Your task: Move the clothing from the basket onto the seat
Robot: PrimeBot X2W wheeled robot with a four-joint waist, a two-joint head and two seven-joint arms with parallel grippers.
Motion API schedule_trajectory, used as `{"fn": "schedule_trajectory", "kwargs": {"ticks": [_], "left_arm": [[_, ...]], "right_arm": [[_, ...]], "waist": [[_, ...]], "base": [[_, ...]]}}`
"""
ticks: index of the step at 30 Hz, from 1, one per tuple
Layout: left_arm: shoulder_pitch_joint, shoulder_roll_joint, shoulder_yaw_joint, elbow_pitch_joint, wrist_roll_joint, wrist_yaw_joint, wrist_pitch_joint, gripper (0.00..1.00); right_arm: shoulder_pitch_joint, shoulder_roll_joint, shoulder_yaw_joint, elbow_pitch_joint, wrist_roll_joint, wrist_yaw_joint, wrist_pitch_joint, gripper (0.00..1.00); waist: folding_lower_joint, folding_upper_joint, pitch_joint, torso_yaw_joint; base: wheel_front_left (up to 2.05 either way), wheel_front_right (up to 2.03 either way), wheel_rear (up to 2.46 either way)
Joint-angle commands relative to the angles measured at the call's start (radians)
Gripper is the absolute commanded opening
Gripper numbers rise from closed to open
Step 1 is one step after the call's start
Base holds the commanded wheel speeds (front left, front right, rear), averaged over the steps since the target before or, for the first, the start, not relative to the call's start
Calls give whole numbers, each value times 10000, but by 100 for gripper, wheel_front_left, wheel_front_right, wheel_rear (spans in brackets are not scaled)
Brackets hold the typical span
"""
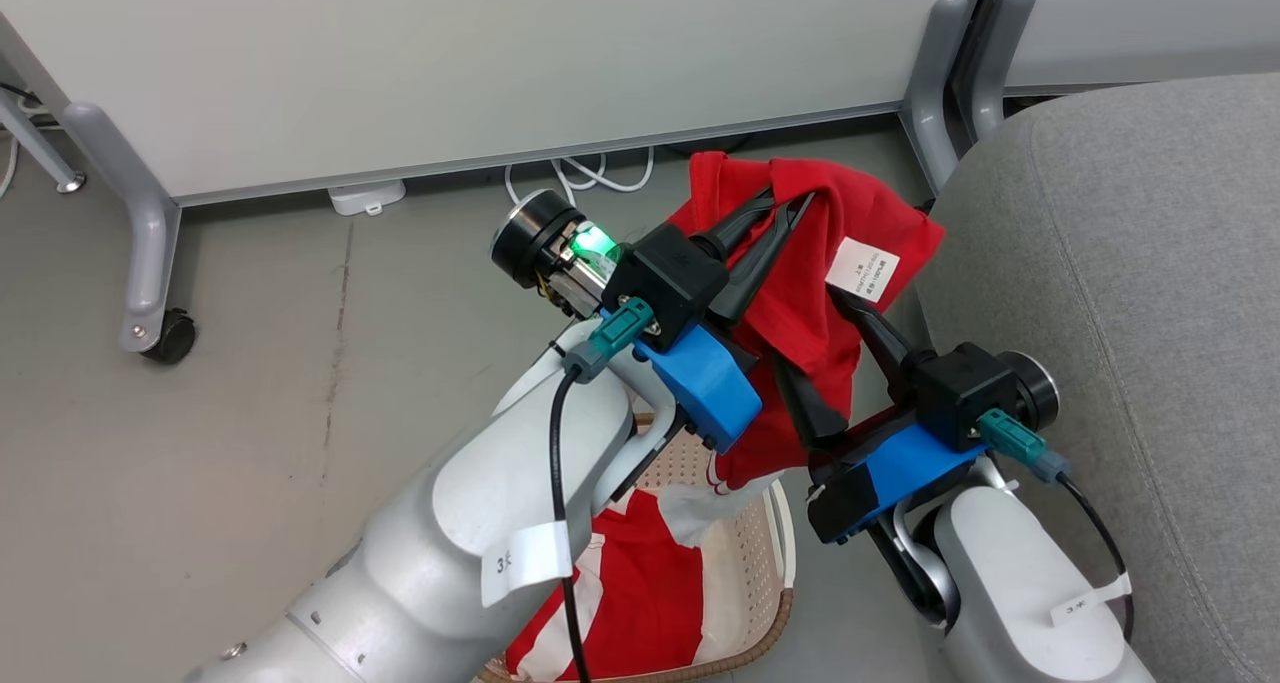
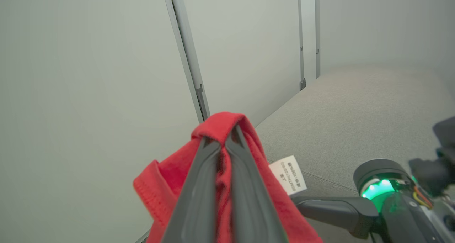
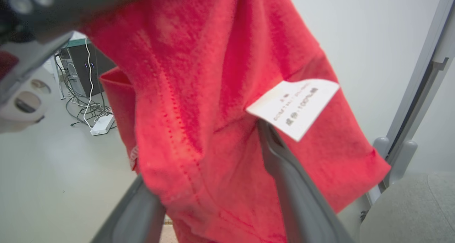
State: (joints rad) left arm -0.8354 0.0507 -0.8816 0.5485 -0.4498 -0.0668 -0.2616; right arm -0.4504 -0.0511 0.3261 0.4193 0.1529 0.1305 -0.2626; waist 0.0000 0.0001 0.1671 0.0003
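A red garment (image 1: 810, 263) with a small white label (image 1: 862, 268) hangs in the air above the floor, beside the grey seat (image 1: 1120, 313). My left gripper (image 1: 790, 208) is shut on its top fold, fingers pressed together over the fabric (image 2: 220, 164). My right gripper (image 1: 812, 335) is open just below, its fingers spread with the cloth (image 3: 199, 129) draped between them; one finger (image 3: 295, 186) reaches up under the label (image 3: 293, 106). The cream basket (image 1: 775, 563) sits on the floor under my left forearm, with another red and white garment (image 1: 640, 583) inside.
A pale partition wall (image 1: 450, 63) on grey wheeled legs (image 1: 150, 233) stands behind. White cables and a power strip (image 1: 365, 196) lie along its base. The seat's top (image 2: 355, 111) stretches away to the right. Grey floor (image 1: 250, 363) spreads to the left.
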Motion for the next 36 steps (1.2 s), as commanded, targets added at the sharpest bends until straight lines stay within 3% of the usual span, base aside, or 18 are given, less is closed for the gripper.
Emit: {"fn": "schedule_trajectory", "kwargs": {"ticks": [1, 2, 19, 20, 21, 36], "left_arm": [[-144, -6, -3, -29, -63, 80, -51, 0], [-155, -5, -34, -20, -80, 82, -51, 0], [-136, -5, -161, 88, -251, 209, -52, 0], [-125, -5, -145, 107, -270, 212, -50, 17], [-130, -5, -142, 123, -262, 237, -50, 100], [59, -5, -121, 308, -153, 266, -42, 100]], "right_arm": [[-163, 9, -43, 32, 32, 5, -35, 37], [-181, 10, -64, 43, 35, 5, -35, 0], [-41, 12, -19, -100, 251, 5, -35, 0], [-36, 12, -11, -100, 274, 5, -35, 0], [-31, 12, -1, -102, 280, 5, -35, 0], [235, 12, -78, -124, 445, 5, -36, 0]], "waist": [[0, -1, 3, 1], [0, -1, 5, 2], [0, -1, -89, -22], [0, -1, -94, -22], [0, -1, -100, -23], [0, -1, -194, -145]], "base": [[0, 0, 0], [0, 0, 0], [0, 0, 0], [0, 0, 0], [0, 0, 0], [0, 0, 0]]}}
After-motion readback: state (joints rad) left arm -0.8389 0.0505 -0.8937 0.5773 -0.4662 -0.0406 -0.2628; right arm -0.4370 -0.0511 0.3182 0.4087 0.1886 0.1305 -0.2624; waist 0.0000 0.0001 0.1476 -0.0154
